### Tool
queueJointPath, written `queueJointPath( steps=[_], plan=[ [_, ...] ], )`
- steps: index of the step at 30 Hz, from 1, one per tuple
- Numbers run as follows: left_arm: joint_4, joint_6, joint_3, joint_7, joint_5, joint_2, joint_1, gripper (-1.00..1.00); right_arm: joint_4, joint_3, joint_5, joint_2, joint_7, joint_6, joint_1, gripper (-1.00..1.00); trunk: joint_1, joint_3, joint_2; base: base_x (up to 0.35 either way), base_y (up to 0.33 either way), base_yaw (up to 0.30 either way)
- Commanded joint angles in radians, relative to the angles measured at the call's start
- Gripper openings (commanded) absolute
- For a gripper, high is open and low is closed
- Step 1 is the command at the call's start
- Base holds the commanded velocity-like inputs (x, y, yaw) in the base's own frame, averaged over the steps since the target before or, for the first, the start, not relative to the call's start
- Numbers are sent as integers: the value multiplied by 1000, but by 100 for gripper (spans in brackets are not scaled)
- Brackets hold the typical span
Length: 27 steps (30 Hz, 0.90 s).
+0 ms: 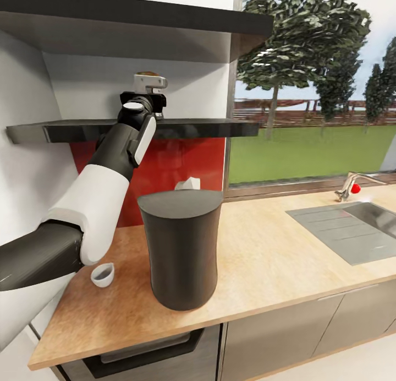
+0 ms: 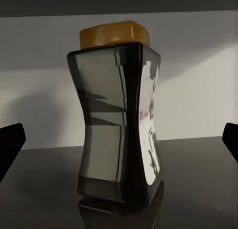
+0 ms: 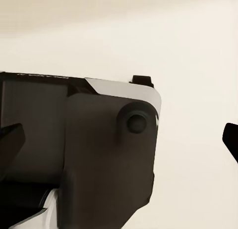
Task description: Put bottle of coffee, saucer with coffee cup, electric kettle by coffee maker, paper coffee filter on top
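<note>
Head view: left arm stretched up, gripper [image 2: 119,144] spread wide around the bottle of coffee [image 2: 119,115].

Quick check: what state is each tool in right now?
Left tool: open, straddling the small dark waisted jar with gold-brown lid, not gripping it.
Right tool: open, holding nothing.

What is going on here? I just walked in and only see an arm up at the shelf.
The robot's left gripper is raised to the glossy black shelf, open, with the dark waisted coffee jar with a gold-brown lid standing between its fingers, not yet gripped. On the tan wood countertop stand the large dark-grey coffee maker drum and a small white cup beside it.
</note>
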Motion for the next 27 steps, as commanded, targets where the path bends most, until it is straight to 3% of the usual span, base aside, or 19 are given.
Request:
queueJointPath(
  steps=[1, 13, 21, 24, 27],
  plan=[
    [-1, 7, -2, 3, -6, 0, -1, 100, 0, 8, -9, -1, 2, 4, 0, 100, 1, -1, -1, 21, -9, 0],
    [-34, 8, 2, 3, -8, 0, -1, 100, 4, 9, -3, -24, 0, 7, 31, 100, 1, -1, -1, 25, -2, 0],
    [-34, 5, 4, 2, -5, 0, 12, 100, 2, 11, 1, -20, 4, 10, 33, 100, 1, -1, -1, 153, 61, 0],
    [-21, 9, 21, -4, -2, 11, 29, 100, -3, 10, 0, -9, 4, 8, 33, 100, 1, -1, -1, 0, 0, 0],
    [-15, 23, 10, -1, -1, 6, 35, 100, -3, 10, 2, -4, 3, 6, 33, 100, 1, -1, -1, 0, 0, 0]
  ],
)
